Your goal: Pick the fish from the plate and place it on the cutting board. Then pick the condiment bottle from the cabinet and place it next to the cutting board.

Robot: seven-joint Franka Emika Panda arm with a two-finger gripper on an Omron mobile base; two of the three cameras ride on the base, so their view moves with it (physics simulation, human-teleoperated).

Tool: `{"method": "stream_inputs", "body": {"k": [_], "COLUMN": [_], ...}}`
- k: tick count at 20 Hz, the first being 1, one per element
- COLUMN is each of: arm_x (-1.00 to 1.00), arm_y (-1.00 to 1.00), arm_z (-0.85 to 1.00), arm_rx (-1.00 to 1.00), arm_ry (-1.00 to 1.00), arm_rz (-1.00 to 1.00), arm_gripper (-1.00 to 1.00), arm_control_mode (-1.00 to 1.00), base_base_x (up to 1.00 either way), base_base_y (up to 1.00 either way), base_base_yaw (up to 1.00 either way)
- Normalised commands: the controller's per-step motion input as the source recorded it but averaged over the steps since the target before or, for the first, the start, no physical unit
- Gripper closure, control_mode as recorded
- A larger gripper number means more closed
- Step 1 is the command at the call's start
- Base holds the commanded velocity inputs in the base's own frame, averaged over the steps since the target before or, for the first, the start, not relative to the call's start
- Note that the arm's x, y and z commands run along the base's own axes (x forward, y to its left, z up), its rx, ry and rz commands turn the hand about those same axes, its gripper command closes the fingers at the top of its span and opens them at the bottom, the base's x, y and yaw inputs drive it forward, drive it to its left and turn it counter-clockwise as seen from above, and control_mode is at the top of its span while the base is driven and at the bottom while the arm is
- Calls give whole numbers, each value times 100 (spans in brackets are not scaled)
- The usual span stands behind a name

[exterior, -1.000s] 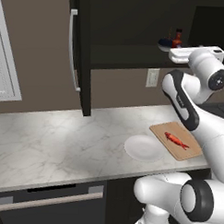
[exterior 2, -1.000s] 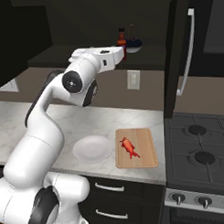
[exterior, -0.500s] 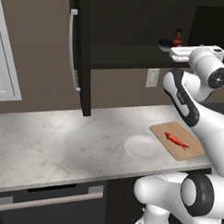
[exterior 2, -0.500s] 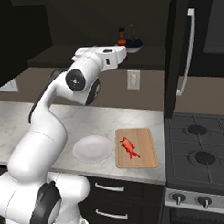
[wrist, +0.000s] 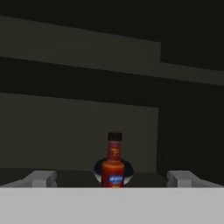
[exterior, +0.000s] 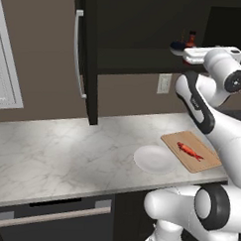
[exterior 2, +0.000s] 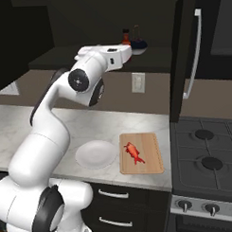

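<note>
With the fish [exterior: 189,150] on the board [exterior: 192,151], the wide-open gripper [wrist: 113,178] should ease straight in around the bottle [wrist: 113,162], missing the bowl [wrist: 124,170] behind.

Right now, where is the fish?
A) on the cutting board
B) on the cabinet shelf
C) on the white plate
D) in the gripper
A: the fish lies on the cutting board, beside the bare plate, while the open gripper faces the condiment bottle in the cabinet.
</note>
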Motion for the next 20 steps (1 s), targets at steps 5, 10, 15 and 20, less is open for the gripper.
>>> {"method": "stream_inputs", "body": {"k": [5,10,15,20], "arm_x": [1,5,8,9], "arm_y": [0,0,0,0], "arm_z": [7,0,0,4], "arm_rx": [0,0,0,3], "arm_ry": [0,4,10,9], "arm_rz": [0,0,0,0], "arm_gripper": [-100,-100,-100,-100], "arm_control_mode": [-100,-100,-100,-100], "base_base_x": [0,0,0,0], "base_base_y": [0,0,0,0], "base_base_yaw": [0,0,0,0]}}
